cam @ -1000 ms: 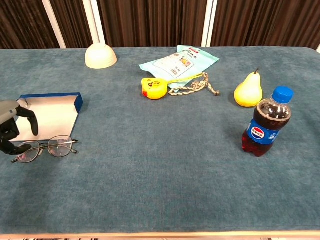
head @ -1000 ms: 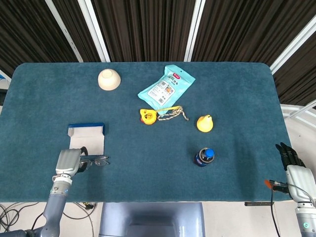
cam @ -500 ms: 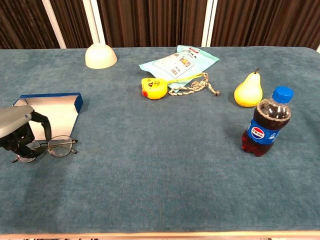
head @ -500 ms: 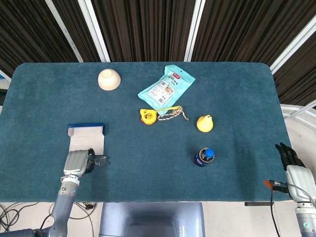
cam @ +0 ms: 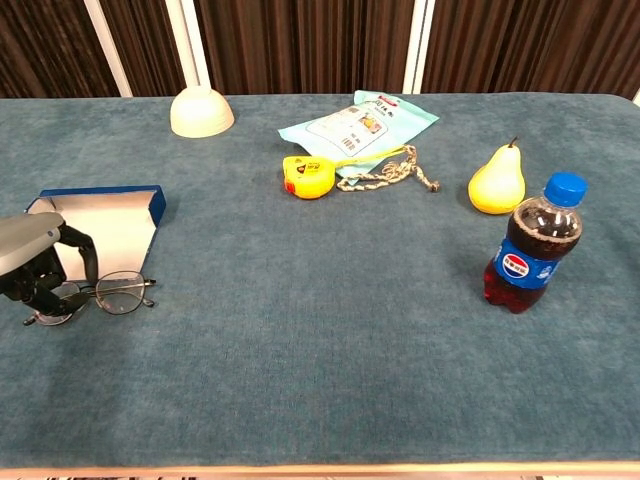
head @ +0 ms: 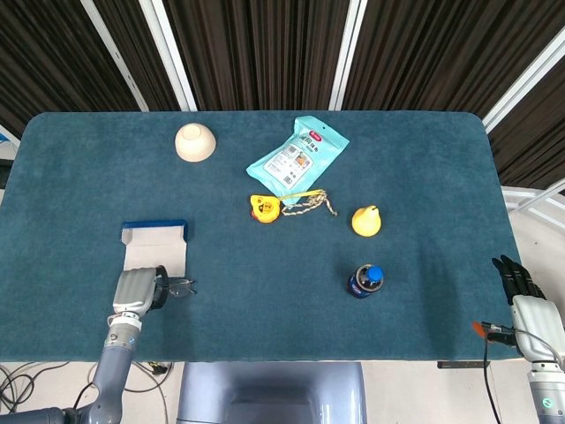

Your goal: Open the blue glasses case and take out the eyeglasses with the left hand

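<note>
Case (cam: 105, 225) lies open and bare inside, glasses (cam: 105, 293) out on the table just in front of it, left hand (cam: 35, 268) curled over their left end, grip or release not discernible; task still under way.

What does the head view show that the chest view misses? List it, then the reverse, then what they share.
Only the head view shows the right hand, off the table's right edge, and the left forearm.

Only the chest view shows the bottle side on, with its label and dark drink.

Both show the left hand at the eyeglasses, the open blue glasses case, bowl, snack bag, tape measure and pear.
</note>
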Motion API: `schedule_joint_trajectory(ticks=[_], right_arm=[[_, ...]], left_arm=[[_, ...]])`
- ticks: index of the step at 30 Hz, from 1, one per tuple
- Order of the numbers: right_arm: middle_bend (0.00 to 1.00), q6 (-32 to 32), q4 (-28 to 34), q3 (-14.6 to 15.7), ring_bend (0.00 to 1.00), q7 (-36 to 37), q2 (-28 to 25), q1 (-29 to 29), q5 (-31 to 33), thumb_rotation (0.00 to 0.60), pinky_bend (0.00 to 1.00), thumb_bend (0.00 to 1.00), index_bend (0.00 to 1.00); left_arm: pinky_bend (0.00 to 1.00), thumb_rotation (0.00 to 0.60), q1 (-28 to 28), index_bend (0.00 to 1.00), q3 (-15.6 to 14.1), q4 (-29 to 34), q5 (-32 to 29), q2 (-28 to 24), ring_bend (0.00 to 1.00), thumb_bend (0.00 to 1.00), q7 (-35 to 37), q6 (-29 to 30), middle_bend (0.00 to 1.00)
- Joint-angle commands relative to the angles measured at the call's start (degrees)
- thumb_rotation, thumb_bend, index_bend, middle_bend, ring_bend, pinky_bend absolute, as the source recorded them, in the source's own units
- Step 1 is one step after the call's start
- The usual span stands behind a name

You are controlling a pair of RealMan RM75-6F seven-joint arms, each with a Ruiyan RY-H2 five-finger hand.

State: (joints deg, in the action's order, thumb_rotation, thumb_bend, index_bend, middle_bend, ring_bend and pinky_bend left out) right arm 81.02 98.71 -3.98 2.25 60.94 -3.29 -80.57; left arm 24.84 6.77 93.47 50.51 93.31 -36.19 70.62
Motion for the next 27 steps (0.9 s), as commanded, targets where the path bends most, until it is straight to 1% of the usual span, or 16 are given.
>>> schedule_joint_trajectory(ticks=[1,10,19,23,27], right_arm=[[0.00,0.0,0.0,0.0,0.00,0.0,0.0,0.0,0.0,0.600,0.21,0.19,0.00],[0.00,0.0,0.1,0.0,0.00,0.1,0.0,0.0,0.2,0.600,0.21,0.19,0.00],[0.00,-0.1,0.1,-0.1,0.00,0.2,-0.1,0.0,0.2,0.600,0.21,0.19,0.00],[0.00,-0.2,0.1,-0.1,0.00,0.2,0.0,-0.1,0.3,0.600,0.21,0.19,0.00],[0.00,-0.3,0.1,-0.1,0.00,0.2,0.0,-0.1,0.5,0.600,0.21,0.19,0.00]], left_arm=[[1.00,0.600,0.1,0.53,0.1,-0.1,-0.3,0.1,0.99,0.39,0.1,-0.1,1.00],[1.00,0.600,0.3,0.59,-0.1,-0.1,-0.6,0.2,0.99,0.46,0.3,-0.1,1.00],[1.00,0.600,0.8,0.59,0.4,1.4,-0.4,0.0,0.99,0.47,0.7,0.0,1.00],[1.00,0.600,1.6,0.59,1.2,2.3,-0.1,0.8,0.99,0.47,0.3,0.3,1.00],[1.00,0.600,3.4,0.59,2.4,2.6,-0.6,2.6,0.99,0.47,-1.7,0.3,1.00]])
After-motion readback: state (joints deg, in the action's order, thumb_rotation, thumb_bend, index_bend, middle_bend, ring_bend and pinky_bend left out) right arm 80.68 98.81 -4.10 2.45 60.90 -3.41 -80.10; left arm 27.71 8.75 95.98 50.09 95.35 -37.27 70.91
